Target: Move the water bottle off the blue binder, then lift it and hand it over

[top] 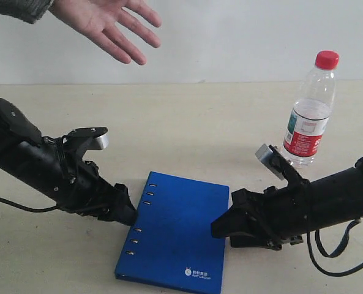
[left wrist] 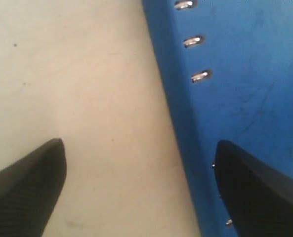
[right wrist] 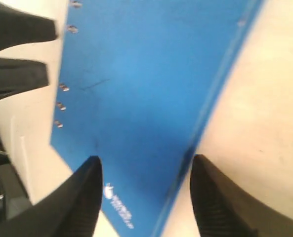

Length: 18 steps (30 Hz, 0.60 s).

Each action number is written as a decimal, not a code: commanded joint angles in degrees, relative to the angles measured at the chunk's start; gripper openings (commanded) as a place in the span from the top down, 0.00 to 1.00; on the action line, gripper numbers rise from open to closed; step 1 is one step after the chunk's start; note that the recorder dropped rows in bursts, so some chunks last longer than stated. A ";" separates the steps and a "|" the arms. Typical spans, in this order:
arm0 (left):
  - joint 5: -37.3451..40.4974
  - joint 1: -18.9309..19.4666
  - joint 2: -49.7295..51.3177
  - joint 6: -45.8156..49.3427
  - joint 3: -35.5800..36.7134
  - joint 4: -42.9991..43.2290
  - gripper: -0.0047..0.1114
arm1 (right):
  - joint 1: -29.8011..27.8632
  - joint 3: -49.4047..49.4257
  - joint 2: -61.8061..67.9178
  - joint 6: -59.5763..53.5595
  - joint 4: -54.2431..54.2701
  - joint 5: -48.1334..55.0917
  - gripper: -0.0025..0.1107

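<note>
Bright blue and flat, the rectangular ring binder [top: 175, 236] lies on the pale table [top: 193, 135], right between both grippers. At its spine edge the left gripper [top: 127, 215] has its jaws wide apart and holds nothing. The right gripper [top: 221, 228] is wide too, over the other edge, probably so both can pinch and lift. Beyond the right gripper, the clear plastic water bottle with a red cap [top: 310, 110] stands upright on the table, off the binder. Above the left gripper a person's open hand [top: 108, 21] waits, likely to take the binder.
</note>
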 commanded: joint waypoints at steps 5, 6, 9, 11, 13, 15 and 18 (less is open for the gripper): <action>1.63 0.19 -0.38 -0.55 0.06 -3.43 0.29 | -0.01 0.07 -0.35 6.88 -2.36 -5.04 0.55; 1.63 0.19 -0.38 -0.14 0.06 -5.23 0.29 | -0.01 0.07 -0.35 7.83 -2.36 -5.48 0.55; 4.32 0.08 0.49 7.11 0.06 -14.84 0.29 | -0.01 0.07 -0.24 8.89 -2.36 -5.76 0.55; 9.26 0.08 1.80 14.92 0.06 -24.50 0.29 | -0.01 0.07 0.27 9.29 -2.36 -4.87 0.55; 13.52 0.08 3.30 19.86 0.06 -31.18 0.29 | -0.01 0.07 1.21 9.38 -2.25 -3.59 0.55; 17.06 0.08 4.82 22.43 0.06 -35.82 0.29 | -0.01 0.07 2.83 9.20 -2.13 -1.65 0.55; 19.78 0.08 6.07 24.01 0.06 -38.05 0.29 | -0.01 0.07 5.70 5.36 -1.17 2.29 0.55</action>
